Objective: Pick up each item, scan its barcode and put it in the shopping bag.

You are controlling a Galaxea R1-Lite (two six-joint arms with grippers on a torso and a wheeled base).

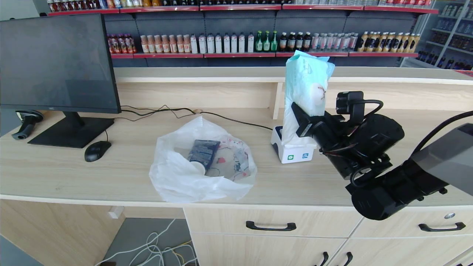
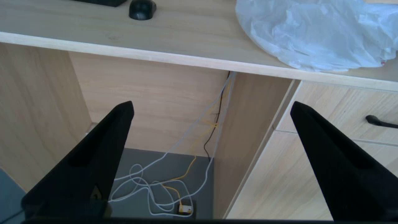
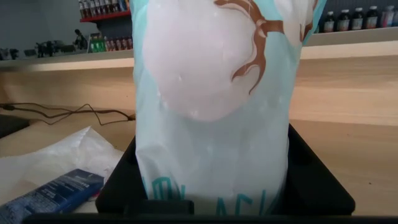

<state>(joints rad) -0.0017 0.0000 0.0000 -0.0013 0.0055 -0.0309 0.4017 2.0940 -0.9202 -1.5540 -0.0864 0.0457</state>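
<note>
Head view: right fingers (image 1: 303, 123) are clamped on the lower part of a soft pack (image 1: 308, 85). The pack stands upright over the scanner box (image 1: 292, 153) on the tabletop (image 1: 74, 173), to the right of the shopping bag (image 1: 173, 181). The bag holds a tube (image 1: 203, 151).

Left wrist view: left fingers (image 2: 99, 149) are spread wide and empty, below the tabletop edge.

Right wrist view: the pack bulges above the grip. Judged light, squashy and slick-filmed, so it is best held low across its flat faces.

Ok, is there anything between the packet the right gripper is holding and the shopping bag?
Nothing visible does. The right gripper holds the packet upright at the white scanner box, and the counter from there to the open bag is bare. A black cable runs farther back, off that line.
</note>
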